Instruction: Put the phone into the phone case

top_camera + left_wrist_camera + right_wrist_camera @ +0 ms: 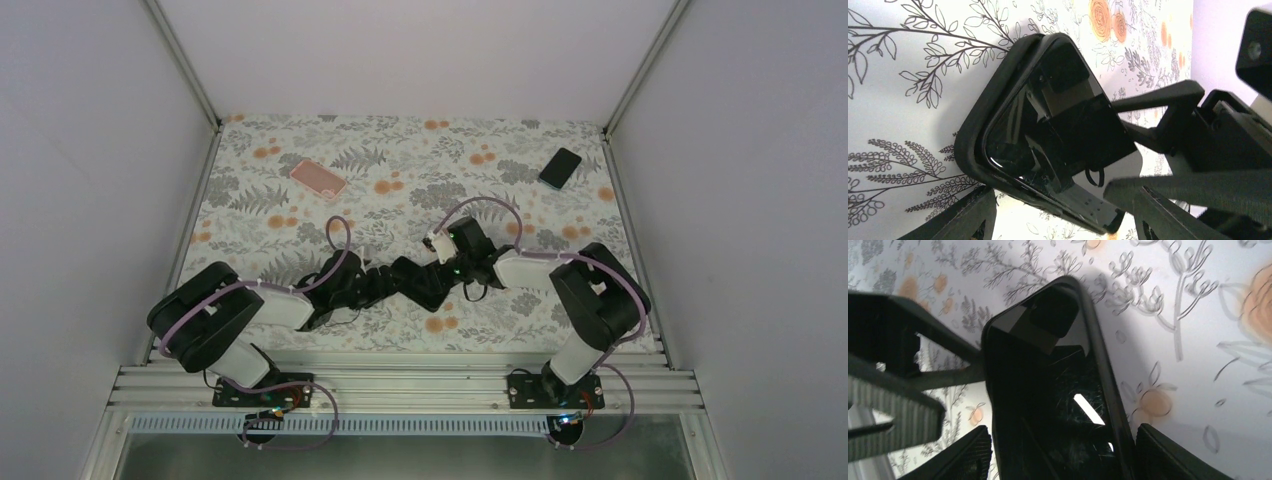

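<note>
Two tools meet over mid-table, and between them we see one phone (1048, 390), glossy black with a finely scratched screen. It lies inside one black case (973, 130), whose thick rim wraps its corners. The right tool (1063, 452) is closed on the black case, a finger against each long edge, over the floral table (400, 160). The left tool (1058, 207) straddles the other end; whether it grips we cannot tell. At the far edge we count one pink case (318, 178) on the left and one dark slab (560, 167) on the right.

No text, label or number can be read anywhere.
</note>
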### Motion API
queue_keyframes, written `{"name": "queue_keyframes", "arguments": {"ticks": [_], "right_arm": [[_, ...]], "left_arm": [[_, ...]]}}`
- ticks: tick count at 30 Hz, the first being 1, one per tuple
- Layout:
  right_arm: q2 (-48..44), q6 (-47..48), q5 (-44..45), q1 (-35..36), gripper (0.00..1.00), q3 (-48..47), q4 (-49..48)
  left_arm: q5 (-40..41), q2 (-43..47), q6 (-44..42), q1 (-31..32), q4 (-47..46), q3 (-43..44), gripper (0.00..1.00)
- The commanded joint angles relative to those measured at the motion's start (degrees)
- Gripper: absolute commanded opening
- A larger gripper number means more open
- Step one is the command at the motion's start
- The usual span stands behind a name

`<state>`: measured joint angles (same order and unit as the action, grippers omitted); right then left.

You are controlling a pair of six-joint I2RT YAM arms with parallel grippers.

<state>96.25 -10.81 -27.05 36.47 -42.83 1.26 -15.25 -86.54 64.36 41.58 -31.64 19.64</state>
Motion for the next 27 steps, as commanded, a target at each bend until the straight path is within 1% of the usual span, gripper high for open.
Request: {"name": "queue_keyframes", "arguments": {"ticks": [1,5,8,14,21,27], "right_arm": [[-2.5,-5.1,-6.0,3.1,0.68,4.6,0.4],[-4.5,-6.8,-6.2,4.0,0.67,6.5,-0.7],[-5.7,-6.9,-4.6,4.0,0.67,7.0,0.8],[-8.3,-6.8,2.2,4.0,0.65,7.4,5.4],[-8.3,-6.7,4.2,5.4,0.61,6.2,7.3],[-12.2,-7.5,9.0,6.2,0.62,6.8,11.9]], "left_arm": [[0.4,-2.9,-2.5,-0.9,5.7,-2.3,0.69],[0.1,-3.1,-2.9,-1.3,5.4,-2.7,0.67],[-0.2,-2.5,-3.3,-1.5,5.8,-3.2,0.67],[0.0,0.3,-4.0,-1.4,8.4,-5.2,0.66],[-0.9,-1.0,-4.7,-0.7,8.4,-4.4,0.61],[-1.0,-2.9,-5.1,-0.5,8.1,-3.3,0.54]]}}
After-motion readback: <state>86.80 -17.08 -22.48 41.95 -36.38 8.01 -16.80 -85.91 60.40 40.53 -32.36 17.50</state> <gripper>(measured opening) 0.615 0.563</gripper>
